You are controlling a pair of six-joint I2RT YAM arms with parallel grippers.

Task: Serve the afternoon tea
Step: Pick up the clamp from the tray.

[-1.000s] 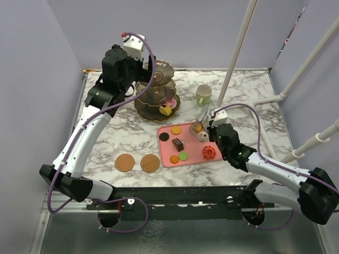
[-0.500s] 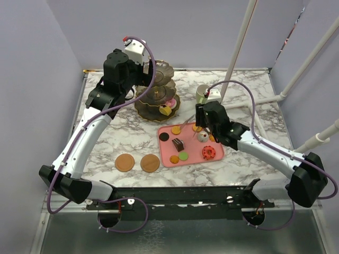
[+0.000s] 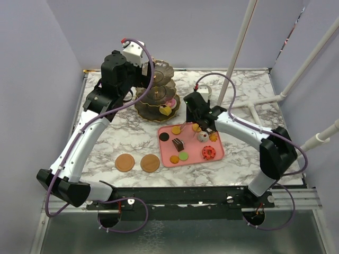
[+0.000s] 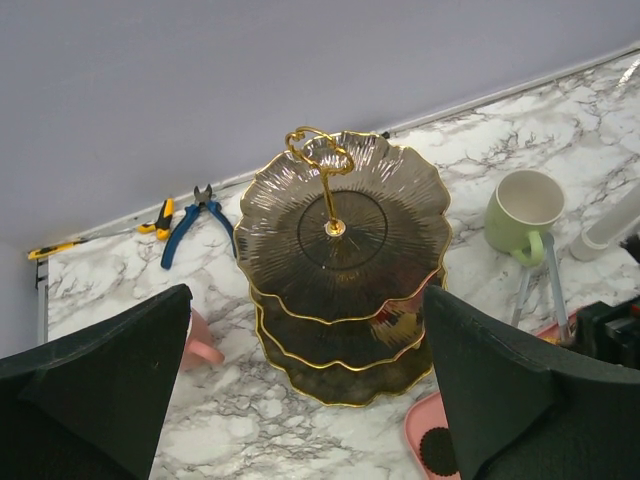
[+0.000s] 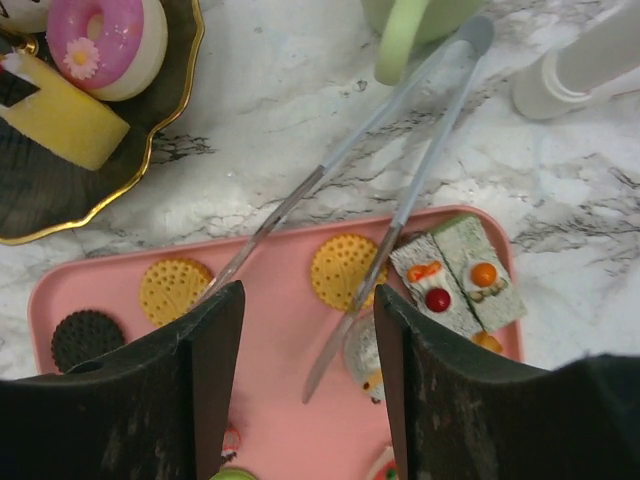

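Your right tool (image 5: 308, 300) hangs released directly above the tongs (image 5: 470, 35), whose long axis runs from the pale-green mug (image 5: 400, 45) down onto the pink tray (image 5: 100, 280).

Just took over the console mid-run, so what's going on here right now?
The right gripper hovers open over the pink tray, with the metal tongs lying below it from the green mug onto the tray; it holds nothing. The left gripper hangs open above the three-tier stand. A pink donut and a yellow slice sit on the stand's bottom tier; the other treats are on the tray, and both coasters are bare.
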